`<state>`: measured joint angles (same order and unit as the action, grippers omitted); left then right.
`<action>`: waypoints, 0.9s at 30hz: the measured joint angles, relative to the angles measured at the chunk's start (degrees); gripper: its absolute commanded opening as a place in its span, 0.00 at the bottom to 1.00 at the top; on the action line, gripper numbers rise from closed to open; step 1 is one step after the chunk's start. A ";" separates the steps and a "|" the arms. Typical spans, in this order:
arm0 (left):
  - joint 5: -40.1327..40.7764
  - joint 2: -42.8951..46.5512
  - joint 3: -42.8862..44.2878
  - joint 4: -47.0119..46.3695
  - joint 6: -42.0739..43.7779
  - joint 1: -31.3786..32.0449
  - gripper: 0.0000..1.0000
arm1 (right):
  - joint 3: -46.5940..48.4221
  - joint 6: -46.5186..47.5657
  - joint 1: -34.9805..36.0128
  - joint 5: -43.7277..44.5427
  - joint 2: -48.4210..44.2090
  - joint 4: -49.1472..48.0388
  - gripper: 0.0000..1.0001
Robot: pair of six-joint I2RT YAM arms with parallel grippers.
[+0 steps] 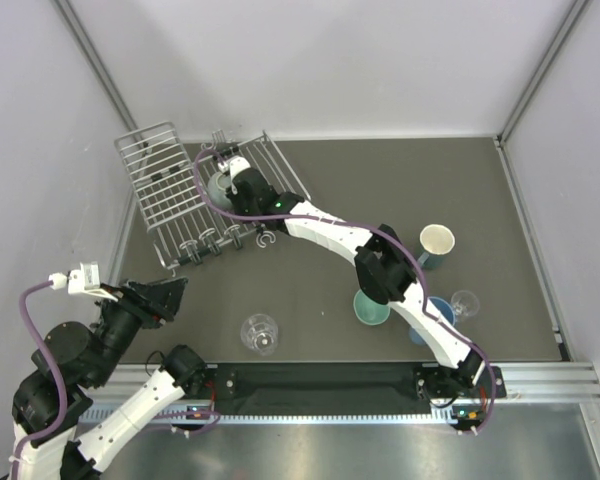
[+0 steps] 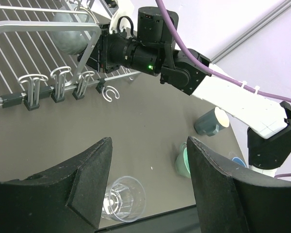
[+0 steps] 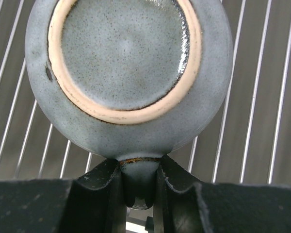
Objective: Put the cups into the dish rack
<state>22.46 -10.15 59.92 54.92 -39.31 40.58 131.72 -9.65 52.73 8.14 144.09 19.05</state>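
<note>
My right gripper (image 1: pixel 232 186) (image 3: pixel 140 180) is shut on the handle of the grey-teal mug (image 1: pixel 219 187) (image 3: pixel 131 73) (image 2: pixel 70 35). The mug is bottom-up over the flat grid of the silver wire dish rack (image 1: pixel 165 190) (image 3: pixel 262 97) (image 2: pixel 19 53). On the mat stand a clear glass (image 1: pixel 260 333) (image 2: pixel 123 199), a mint-green mug (image 1: pixel 370 308) (image 2: pixel 183 162), a cream-lined cup (image 1: pixel 437 243) (image 2: pixel 211 122), a small clear glass (image 1: pixel 464 303) and a blue tumbler (image 1: pixel 436 312) partly hidden under the right arm. My left gripper (image 1: pixel 165 296) (image 2: pixel 149 143) hangs open and empty above the near-left mat.
The rack's raised slotted section (image 1: pixel 158 165) stands at its left, and small hooks (image 1: pixel 208 242) (image 2: pixel 58 82) line its near edge. The right arm (image 1: pixel 380 265) stretches diagonally across the mat. A metal rail (image 1: pixel 380 385) borders the near edge, and walls close the sides.
</note>
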 measured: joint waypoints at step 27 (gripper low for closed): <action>0.92 0.00 0.00 0.04 -1.29 0.00 0.66 | 1.64 -0.66 0.02 -0.68 1.11 -4.68 0.41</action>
<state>23.38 -10.15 59.92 54.96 -40.60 40.58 133.36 -10.31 52.75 7.46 145.21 14.37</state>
